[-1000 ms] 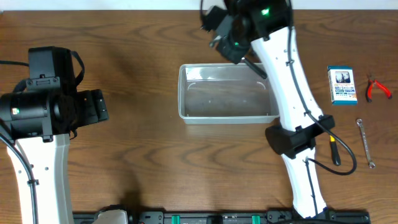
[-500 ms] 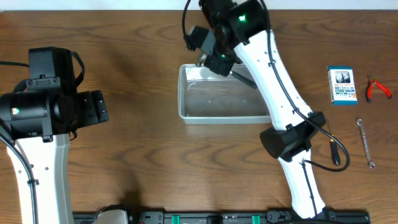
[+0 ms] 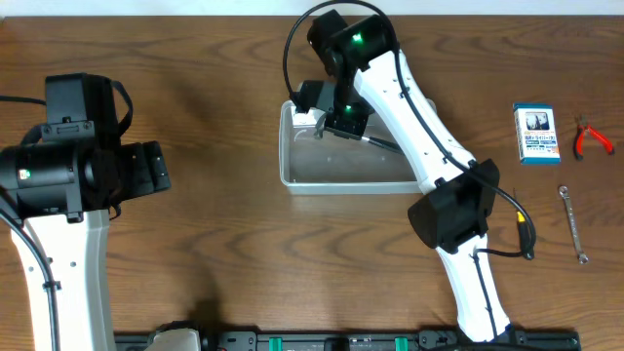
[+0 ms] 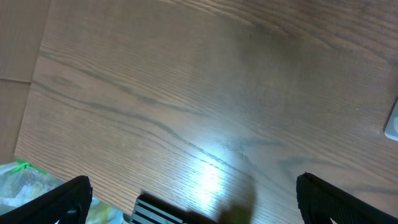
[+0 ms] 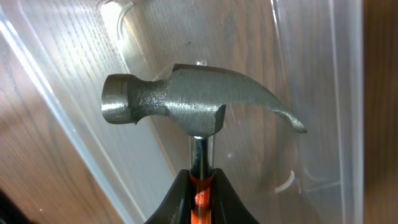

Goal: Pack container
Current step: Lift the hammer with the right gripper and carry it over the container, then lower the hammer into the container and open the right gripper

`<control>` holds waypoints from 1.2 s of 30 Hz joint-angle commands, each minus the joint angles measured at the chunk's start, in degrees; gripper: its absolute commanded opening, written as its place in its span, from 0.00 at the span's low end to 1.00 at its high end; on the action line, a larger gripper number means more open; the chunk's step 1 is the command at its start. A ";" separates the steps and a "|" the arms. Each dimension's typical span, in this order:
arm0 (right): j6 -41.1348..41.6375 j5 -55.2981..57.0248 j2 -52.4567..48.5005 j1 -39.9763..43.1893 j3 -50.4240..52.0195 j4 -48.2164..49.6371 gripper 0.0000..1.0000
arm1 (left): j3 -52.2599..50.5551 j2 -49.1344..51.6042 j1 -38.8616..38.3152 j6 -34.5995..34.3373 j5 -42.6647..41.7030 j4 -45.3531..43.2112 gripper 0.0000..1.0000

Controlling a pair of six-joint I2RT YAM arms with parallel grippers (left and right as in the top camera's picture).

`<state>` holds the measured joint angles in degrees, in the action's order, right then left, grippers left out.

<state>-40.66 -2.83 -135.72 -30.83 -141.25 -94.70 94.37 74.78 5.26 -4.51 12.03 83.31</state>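
Over the far left corner of the clear rectangular plastic container (image 3: 356, 182) sitting mid-table, we are holding a steel-headed claw hammer (image 5: 186, 102) with the right gripper (image 3: 330, 119), its jaws clamping the shaft just below the head. Our left gripper (image 3: 154, 166) is hovering spread wide and empty above the brown wooden table (image 3: 224, 253) at the left. Well to the right are lying a blue-and-white box (image 3: 535, 134), red-handled pliers (image 3: 591, 138) and a silver wrench (image 3: 572, 222).
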 commanded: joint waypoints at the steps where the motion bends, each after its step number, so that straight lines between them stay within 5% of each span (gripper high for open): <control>1: -1.70 -1.16 1.25 0.09 2.51 0.94 0.06 | 0.31 0.09 0.31 -0.55 0.44 -0.02 0.98; 28: -2.27 -2.32 1.16 0.44 18.56 13.81 0.11 | 0.31 0.09 0.31 -0.55 0.44 0.22 0.98; 36: -2.27 -0.96 1.16 0.44 18.53 14.36 0.29 | 0.31 0.09 0.31 -0.55 0.44 0.22 0.98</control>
<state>-42.63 -4.16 -135.72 -30.83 -122.93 -80.44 94.37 74.78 5.26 -4.51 12.03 83.40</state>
